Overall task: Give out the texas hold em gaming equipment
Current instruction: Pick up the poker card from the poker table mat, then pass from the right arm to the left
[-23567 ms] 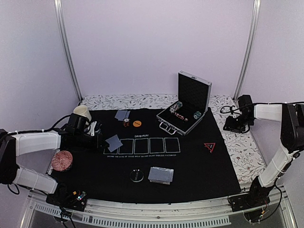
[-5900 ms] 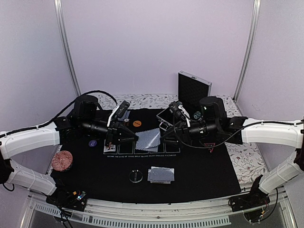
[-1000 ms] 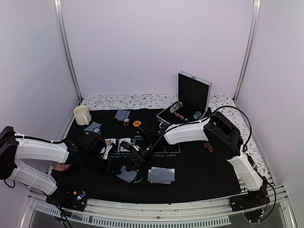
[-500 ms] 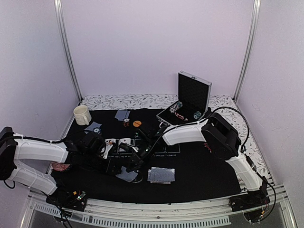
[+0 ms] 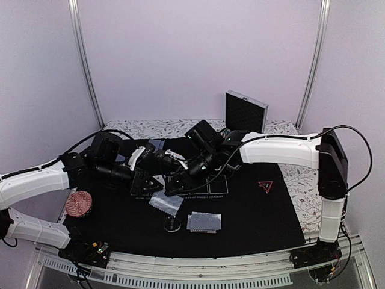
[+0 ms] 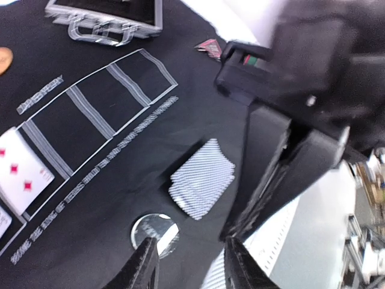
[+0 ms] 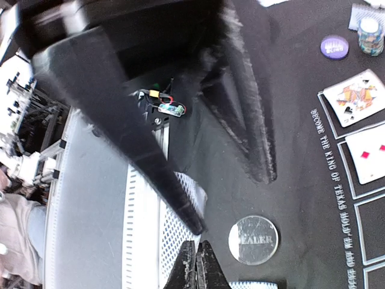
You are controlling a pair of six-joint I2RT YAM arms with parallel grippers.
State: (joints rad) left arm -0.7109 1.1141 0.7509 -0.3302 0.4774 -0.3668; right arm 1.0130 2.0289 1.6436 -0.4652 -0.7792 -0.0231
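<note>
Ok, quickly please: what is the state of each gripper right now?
Left gripper: open.
Right gripper: closed on one playing card.

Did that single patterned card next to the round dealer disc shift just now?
Yes. The card moved away from the near edge: it overlapped the dealer disc before, now it shows clear beyond it.

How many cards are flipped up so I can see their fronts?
2. A picture card and a red-diamonds card lie side by side in the printed boxes on the black mat. More may be hidden under the robot.
</note>
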